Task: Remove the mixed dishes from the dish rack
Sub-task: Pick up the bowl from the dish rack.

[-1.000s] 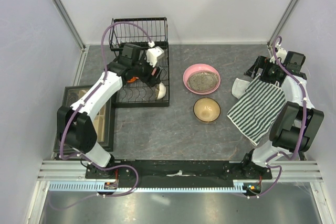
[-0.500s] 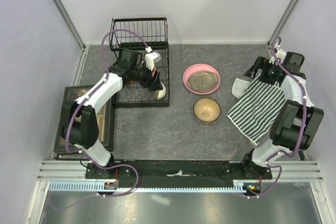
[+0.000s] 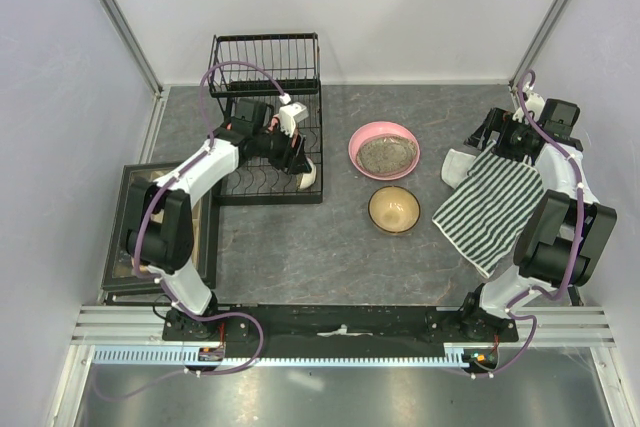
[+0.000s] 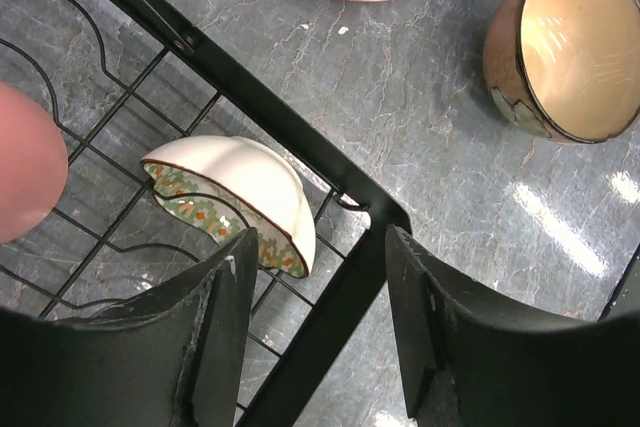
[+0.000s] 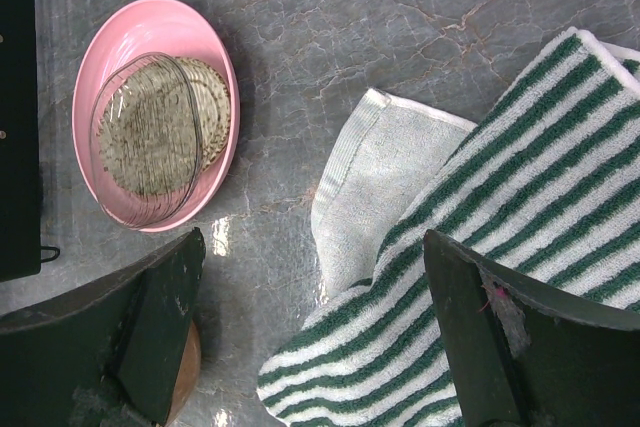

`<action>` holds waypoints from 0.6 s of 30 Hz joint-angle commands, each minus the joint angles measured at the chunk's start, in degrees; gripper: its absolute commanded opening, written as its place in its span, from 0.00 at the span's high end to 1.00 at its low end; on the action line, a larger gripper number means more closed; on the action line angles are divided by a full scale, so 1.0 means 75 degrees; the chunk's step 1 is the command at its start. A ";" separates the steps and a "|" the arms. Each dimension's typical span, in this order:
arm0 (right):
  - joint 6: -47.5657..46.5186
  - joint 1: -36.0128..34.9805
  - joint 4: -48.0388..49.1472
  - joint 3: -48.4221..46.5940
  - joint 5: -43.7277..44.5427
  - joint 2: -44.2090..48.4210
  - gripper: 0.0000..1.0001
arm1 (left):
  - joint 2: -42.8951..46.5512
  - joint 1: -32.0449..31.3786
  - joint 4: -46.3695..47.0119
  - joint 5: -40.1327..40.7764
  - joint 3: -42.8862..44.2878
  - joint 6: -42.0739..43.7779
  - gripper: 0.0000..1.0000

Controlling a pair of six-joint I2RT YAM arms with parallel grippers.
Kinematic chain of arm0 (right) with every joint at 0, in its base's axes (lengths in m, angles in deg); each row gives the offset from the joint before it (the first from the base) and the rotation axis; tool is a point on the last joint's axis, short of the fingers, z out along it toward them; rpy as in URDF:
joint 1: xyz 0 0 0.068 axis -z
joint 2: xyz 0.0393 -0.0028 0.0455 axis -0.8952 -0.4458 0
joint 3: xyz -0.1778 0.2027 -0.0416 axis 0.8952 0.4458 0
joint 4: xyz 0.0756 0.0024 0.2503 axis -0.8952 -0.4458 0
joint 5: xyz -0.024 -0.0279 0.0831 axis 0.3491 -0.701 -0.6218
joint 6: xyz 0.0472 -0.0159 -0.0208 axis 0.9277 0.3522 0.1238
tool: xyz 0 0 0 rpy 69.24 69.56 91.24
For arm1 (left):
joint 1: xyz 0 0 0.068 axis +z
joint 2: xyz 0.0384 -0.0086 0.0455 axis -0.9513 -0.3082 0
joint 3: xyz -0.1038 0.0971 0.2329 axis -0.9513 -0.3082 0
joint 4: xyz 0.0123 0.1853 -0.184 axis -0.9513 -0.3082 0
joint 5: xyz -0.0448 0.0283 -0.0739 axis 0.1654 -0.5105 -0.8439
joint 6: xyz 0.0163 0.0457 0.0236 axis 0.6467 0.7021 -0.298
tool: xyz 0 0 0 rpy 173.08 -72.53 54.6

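The left arm had come down lower over the black wire dish rack (image 3: 265, 52), and its left pincer (image 4: 318, 287) had closed a little. The jaws were still spread apart and held nothing. Just in front of them, a small white bowl with a flower pattern inside (image 4: 240, 187) stood tipped on its side in the rack's front right corner. A wide pink dish (image 3: 384, 126) and a tan-brown bowl (image 3: 394, 209) sat on the grey table (image 3: 300, 247). The right pincer (image 5: 312, 242) was spread wide above a green striped cloth (image 5: 520, 217).
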 commanded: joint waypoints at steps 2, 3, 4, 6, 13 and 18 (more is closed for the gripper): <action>-0.0144 -0.0018 0.0073 -0.0080 -0.0023 -0.0032 0.02 | -0.0305 0.0120 0.0378 -0.0317 0.0032 -0.0211 0.41; -0.0144 -0.0018 0.0073 -0.0080 -0.0023 -0.0032 0.02 | -0.0328 0.0132 0.0390 -0.0305 0.0044 -0.0211 0.41; -0.0132 -0.0018 0.0073 -0.0069 -0.0023 -0.0032 0.02 | -0.0375 0.0144 0.0402 -0.0305 0.0044 -0.0199 0.42; -0.0132 -0.0018 0.0073 -0.0068 -0.0023 -0.0044 0.02 | -0.0399 0.0191 0.0437 -0.0305 0.0044 -0.0234 0.42; -0.0132 -0.0018 0.0061 -0.0069 0.0012 -0.0067 0.02 | -0.0551 0.0261 0.0519 -0.0516 0.0044 -0.0305 0.46; -0.0132 -0.0018 0.0061 -0.0069 0.0024 -0.0067 0.02 | -0.0703 0.0296 0.0543 -0.0680 0.0044 -0.0363 0.50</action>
